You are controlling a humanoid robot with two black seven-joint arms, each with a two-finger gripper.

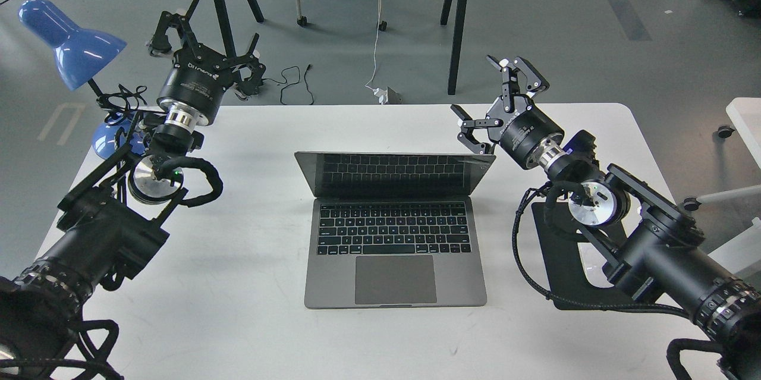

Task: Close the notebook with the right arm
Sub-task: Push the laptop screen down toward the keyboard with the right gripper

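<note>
At table centre the slim grey metal notebook (393, 231) is standing fully open, lid untouched; right gripper (498, 100) is hovering beside it, spread wide, empty.

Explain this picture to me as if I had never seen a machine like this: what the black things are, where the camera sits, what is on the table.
The camera sits in a humanoid robot's head, looking forward and down at a white table. The two black jointed things are its arms. Each ends in a two-finger claw: the left gripper and the right gripper. Both are open and hold nothing. In the middle lies the notebook, a grey laptop with its lid open and screen dark. The right gripper hangs just beside the lid's right corner. A blue desk lamp stands at the far left, and a flat black mousepad lies under the right arm.
</note>
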